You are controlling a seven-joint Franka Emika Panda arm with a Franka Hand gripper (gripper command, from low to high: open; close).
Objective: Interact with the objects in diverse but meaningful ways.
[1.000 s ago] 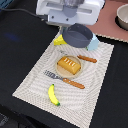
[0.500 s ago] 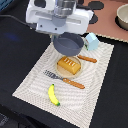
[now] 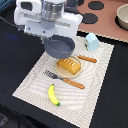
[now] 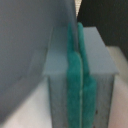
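grey pot (image 3: 59,46) under tool, above bread loaf (image 3: 69,66)

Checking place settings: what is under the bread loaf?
The bread loaf sits on a small plate, itself on the striped mat. The plate's middle is covered.

grey pot (image 3: 59,46) lifted above mat, bread loaf (image 3: 69,66) plated

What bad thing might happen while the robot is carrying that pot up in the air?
The grey pot hangs above the mat, over the bread loaf on its plate. If the pincer's grip slips, the pot could drop onto the bread or the fork. The blue milk carton stands close beside it, so a sideways swing might knock it over.
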